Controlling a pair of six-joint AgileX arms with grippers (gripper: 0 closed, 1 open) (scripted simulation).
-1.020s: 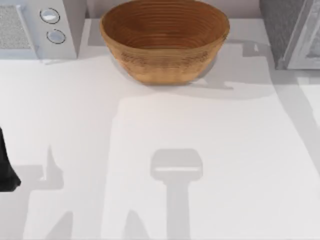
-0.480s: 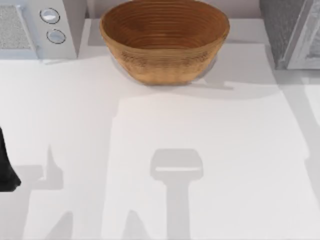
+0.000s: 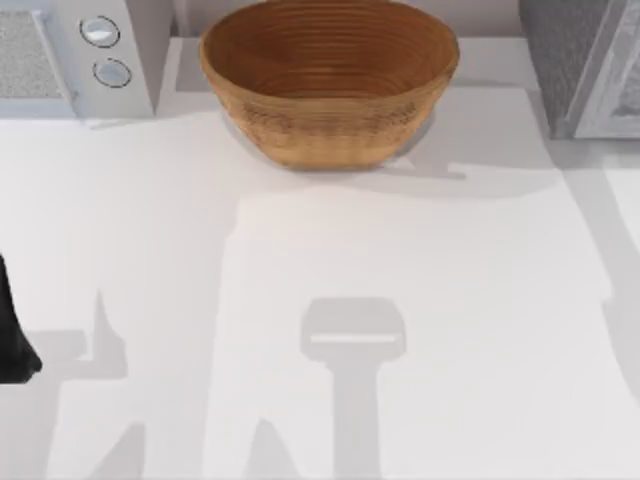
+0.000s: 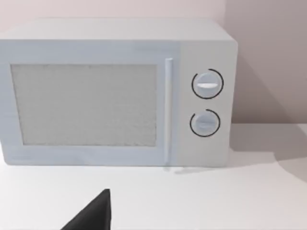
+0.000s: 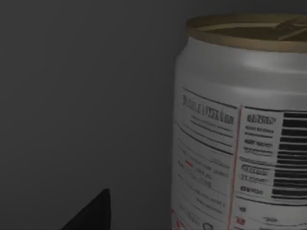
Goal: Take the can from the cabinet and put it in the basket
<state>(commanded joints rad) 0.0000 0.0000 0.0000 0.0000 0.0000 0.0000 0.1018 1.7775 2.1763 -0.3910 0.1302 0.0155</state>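
The white bench [image 3: 400,250] is bare along its near edge apart from grey shadows, and at its left edge a dark part of the left arm [image 3: 12,340] sits low and parked. In the left wrist view a black tip of the left claw [image 4: 93,214] shows over the white surface, facing the pale box-shaped appliance with a speckled window and two round knobs [image 4: 115,91]; whether that claw is released or clenched cannot be told. Farther back, at the middle of the bench's far side, stands the wide round woven basket of tan-brown ridged coils [image 3: 330,80], with nothing in it. The pale appliance stands at the far left corner, and the large grey cabinet with a dark speckled side and a pale framed door [image 3: 575,60] stands at the far right corner. The right wrist view is dim: the small silver-white metal drink can with red markings and a barcode [image 5: 240,129] stands upright, very close, against a plain dark grey wall, with a black tip of the right claw [image 5: 93,214] beside it. Whether it is released or clenched cannot be told either.
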